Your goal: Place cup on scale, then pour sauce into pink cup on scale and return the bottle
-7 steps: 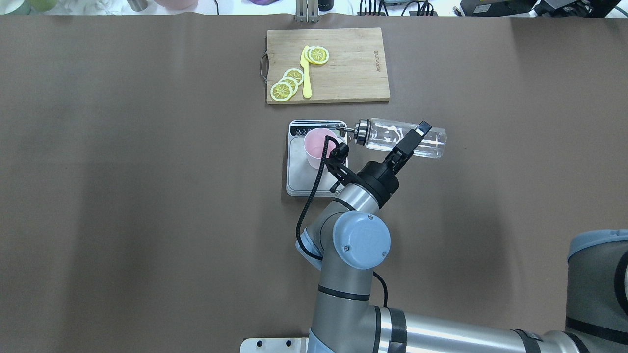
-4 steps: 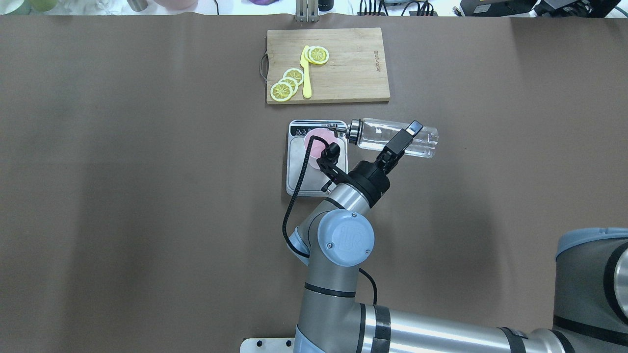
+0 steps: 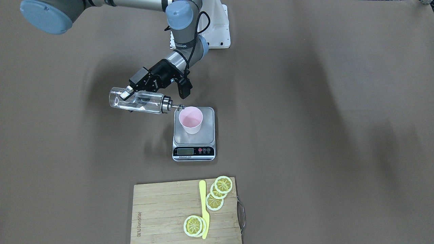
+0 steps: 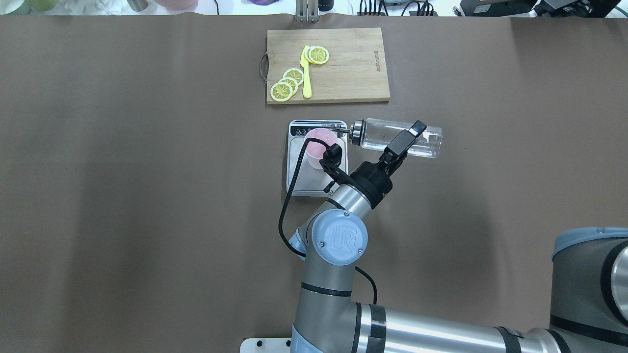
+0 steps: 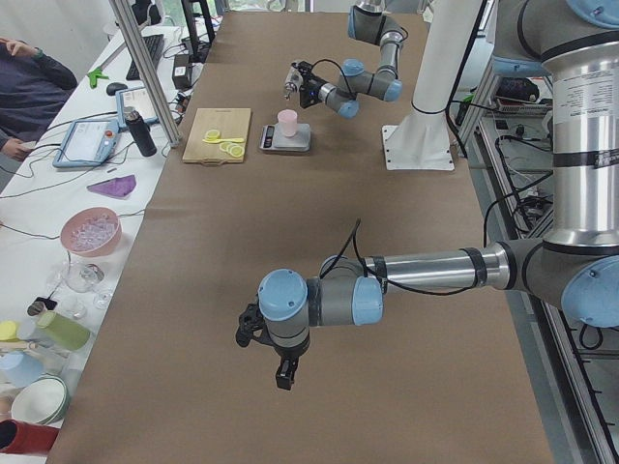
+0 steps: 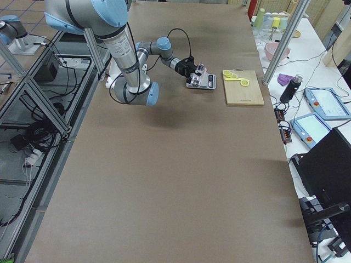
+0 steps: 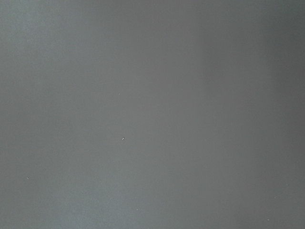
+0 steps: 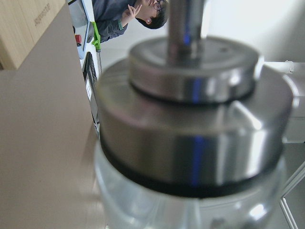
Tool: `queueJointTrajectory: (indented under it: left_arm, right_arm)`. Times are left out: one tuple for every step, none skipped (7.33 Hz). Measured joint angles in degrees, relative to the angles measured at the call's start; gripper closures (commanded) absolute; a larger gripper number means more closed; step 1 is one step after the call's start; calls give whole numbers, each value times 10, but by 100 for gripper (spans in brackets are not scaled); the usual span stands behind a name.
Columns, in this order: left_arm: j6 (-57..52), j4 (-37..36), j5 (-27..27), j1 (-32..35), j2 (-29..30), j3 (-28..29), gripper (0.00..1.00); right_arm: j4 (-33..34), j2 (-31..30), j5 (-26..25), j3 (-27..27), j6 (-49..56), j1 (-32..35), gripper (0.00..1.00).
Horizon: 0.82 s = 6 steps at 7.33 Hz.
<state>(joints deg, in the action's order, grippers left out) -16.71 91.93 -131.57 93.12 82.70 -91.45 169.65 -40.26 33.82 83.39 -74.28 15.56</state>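
Right pincer (image 4: 413, 136): clamped on smooth clear glass cylindrical bottle (image 4: 375, 135), tipped near-horizontal.
Cup: pale pink tapered cup (image 3: 191, 120) beside this pincer, rim at silver metal spout (image 4: 342, 130), atop steel-topped rectangular scale (image 3: 207, 130).
Left pincer (image 5: 280, 372): empty, above the bare table; cannot tell whether open or closed.

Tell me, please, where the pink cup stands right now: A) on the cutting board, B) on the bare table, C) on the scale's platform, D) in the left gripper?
C: the cup stands upright on the scale, with the spout of the bottle at its rim.
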Motion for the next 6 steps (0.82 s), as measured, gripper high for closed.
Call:
queueJointTrajectory:
  left_arm:
    - [0,0,0,0,0,0,2]
    - [0,0,0,0,0,0,2]
    - [0,0,0,0,1,0,2]
    - [0,0,0,0,1,-1,2]
    - [0,0,0,0,1,-1,2]
    - [0,0,0,0,1,-1,2]
  right_arm:
    - [10,1,1,-2,-4,0,100]
    - [18,1,1,-5,-10,0,100]
    - [24,1,2,-6,-15,0,100]
    - [26,2,2,-7,-18,0,100]
    - [27,3,2,-7,-20,0,100]
    - [27,3,2,-7,-22,0,100]
